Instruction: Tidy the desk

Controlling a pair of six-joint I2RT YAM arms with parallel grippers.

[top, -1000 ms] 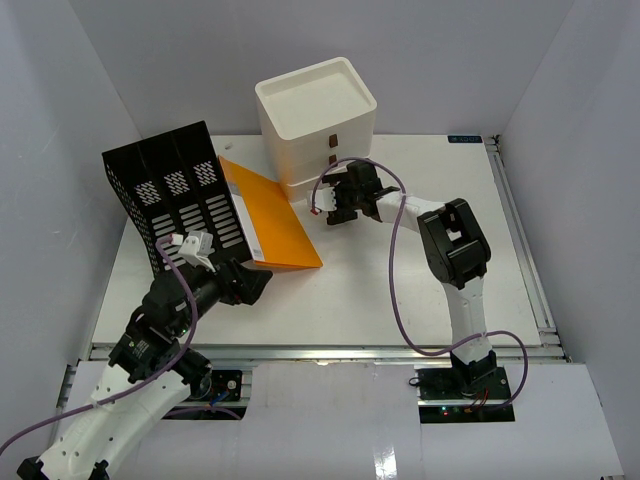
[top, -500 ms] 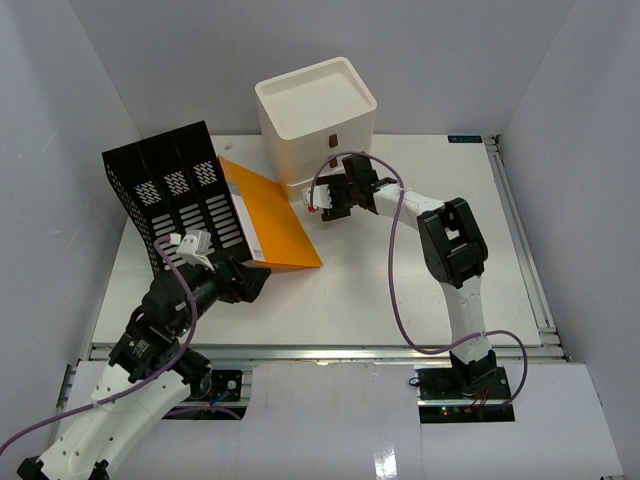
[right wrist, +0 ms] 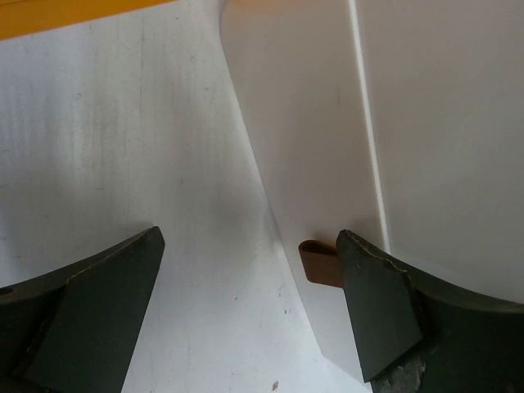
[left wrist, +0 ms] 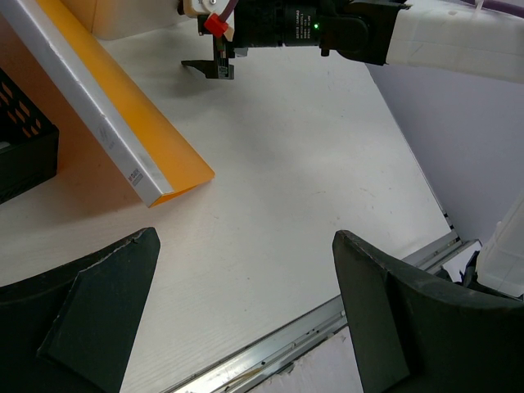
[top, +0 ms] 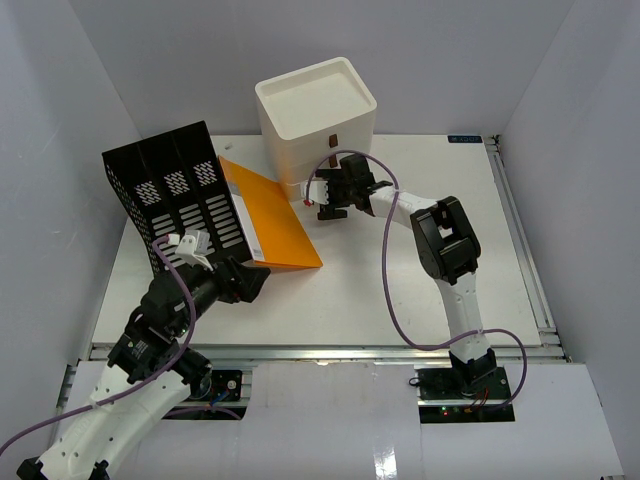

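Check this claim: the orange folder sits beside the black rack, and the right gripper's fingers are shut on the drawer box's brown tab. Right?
No: the right wrist view shows the right gripper open, its fingers apart around the brown tab. The rest holds.

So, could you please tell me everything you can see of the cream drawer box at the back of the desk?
The cream drawer box looks like smooth matte plastic, with rounded corners and a recessed top. It stands upright at the back of the desk, drawers apparently shut, small brown pull tabs on its front. The orange folder sits close by its left front corner; the open right tool has one tab between its fingers, not gripped.
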